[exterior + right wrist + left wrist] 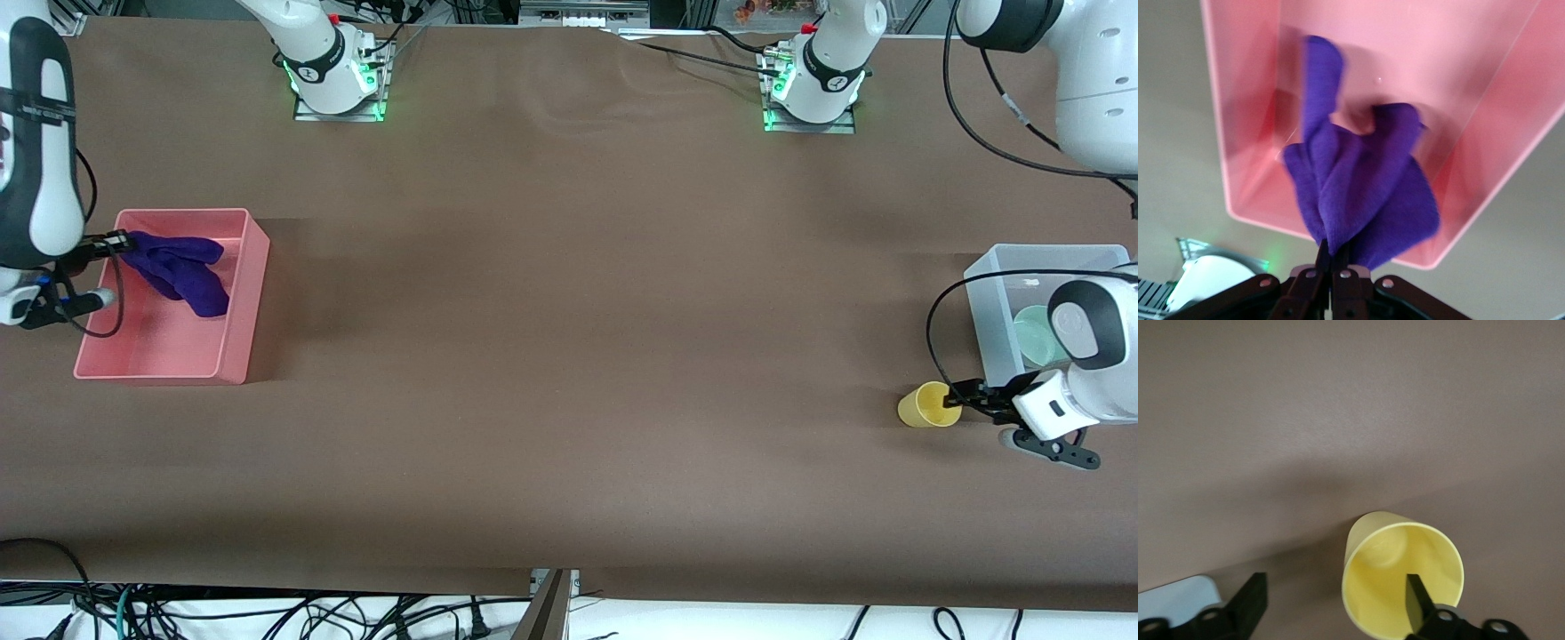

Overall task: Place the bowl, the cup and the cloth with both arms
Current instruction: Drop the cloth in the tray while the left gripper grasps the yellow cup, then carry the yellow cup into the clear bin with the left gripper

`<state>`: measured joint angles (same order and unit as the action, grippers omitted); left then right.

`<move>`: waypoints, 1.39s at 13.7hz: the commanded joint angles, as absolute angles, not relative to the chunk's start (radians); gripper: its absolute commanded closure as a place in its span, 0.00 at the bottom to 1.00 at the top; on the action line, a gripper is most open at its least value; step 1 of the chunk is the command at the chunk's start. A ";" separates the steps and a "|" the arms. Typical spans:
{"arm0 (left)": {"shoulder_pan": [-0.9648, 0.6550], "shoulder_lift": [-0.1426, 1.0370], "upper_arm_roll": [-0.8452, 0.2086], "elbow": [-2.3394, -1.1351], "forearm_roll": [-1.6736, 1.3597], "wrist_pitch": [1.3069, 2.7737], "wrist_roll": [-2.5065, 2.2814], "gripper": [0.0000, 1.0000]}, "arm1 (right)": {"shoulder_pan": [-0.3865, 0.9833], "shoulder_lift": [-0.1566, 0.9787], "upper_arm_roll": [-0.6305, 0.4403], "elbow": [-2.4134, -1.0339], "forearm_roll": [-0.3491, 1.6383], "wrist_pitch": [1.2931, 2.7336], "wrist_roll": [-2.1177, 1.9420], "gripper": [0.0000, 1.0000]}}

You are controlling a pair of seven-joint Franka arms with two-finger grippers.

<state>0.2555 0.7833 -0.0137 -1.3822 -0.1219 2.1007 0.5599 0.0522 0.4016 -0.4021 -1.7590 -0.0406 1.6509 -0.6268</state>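
Note:
The purple cloth (pixel 182 271) hangs from my right gripper (pixel 124 240) over the pink bin (pixel 244 302). In the right wrist view the gripper (pixel 1331 250) is shut on the cloth's (pixel 1358 193) top edge, and its folds droop into the bin (pixel 1245 100). The yellow cup (pixel 925 406) stands upright on the table near the left arm's end, mouth up. In the left wrist view that gripper (pixel 1335 603) is open, with one finger (pixel 1417 597) inside the cup's (pixel 1385 580) mouth and the other outside. The mint-green bowl (pixel 1036 333) sits in a clear bin.
The clear bin (pixel 991 293) stands just farther from the front camera than the cup; its corner shows in the left wrist view (pixel 1178 600). The arm bases (pixel 338 80) (pixel 809 89) stand along the table's edge farthest from the front camera. The brown table (pixel 569 311) lies bare between the bins.

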 commanded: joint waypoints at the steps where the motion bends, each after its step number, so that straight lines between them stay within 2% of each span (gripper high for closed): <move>1: 0.256 0.805 -0.009 -1.376 -0.156 2.106 0.554 0.93 | 0.048 0.383 -0.402 -1.850 -0.032 1.774 -0.621 1.00; 2: 0.256 0.810 -0.009 -1.376 -0.169 2.106 0.555 1.00 | 0.048 0.391 -0.402 -1.867 -0.031 1.822 -0.618 1.00; 3: 0.258 0.810 -0.009 -1.376 -0.172 2.106 0.561 1.00 | 0.051 0.393 -0.399 -1.861 -0.023 1.842 -0.618 0.85; 4: 0.258 0.810 -0.009 -1.376 -0.173 2.106 0.561 1.00 | 0.051 0.390 -0.396 -1.856 -0.011 1.847 -0.618 0.03; 7: 0.256 0.798 -0.009 -1.373 -0.170 2.097 0.560 1.00 | 0.052 0.336 -0.391 -1.771 0.119 1.789 -0.618 0.00; 8: 0.258 0.790 -0.009 -1.370 -0.161 2.083 0.561 1.00 | 0.052 0.328 -0.381 -1.699 0.129 1.705 -0.614 0.00; 10: 0.256 0.723 -0.005 -1.367 -0.156 1.950 0.560 1.00 | 0.057 0.328 -0.323 -1.498 0.124 1.463 -0.481 0.00; 12: 0.256 0.645 0.000 -1.365 -0.131 1.800 0.563 1.00 | 0.060 0.315 -0.202 -1.375 0.094 1.315 -0.243 0.00; 14: 0.264 0.565 0.003 -1.365 -0.016 1.728 0.583 1.00 | 0.060 0.272 -0.074 -1.356 0.046 1.292 -0.097 0.00; 16: 0.305 0.540 0.012 -1.367 0.056 1.720 0.662 1.00 | 0.061 0.241 0.021 -1.355 -0.001 1.304 -0.052 0.00; 19: 0.412 0.572 0.017 -1.373 0.133 1.784 0.820 1.00 | 0.060 0.198 0.041 -1.347 -0.017 1.391 -0.046 0.00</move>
<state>0.3373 0.5468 0.0209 -1.3472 0.0983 1.7259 0.7176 0.0804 0.2291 0.0377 -1.3531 -0.0003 1.3470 -0.0436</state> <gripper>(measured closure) 0.965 0.000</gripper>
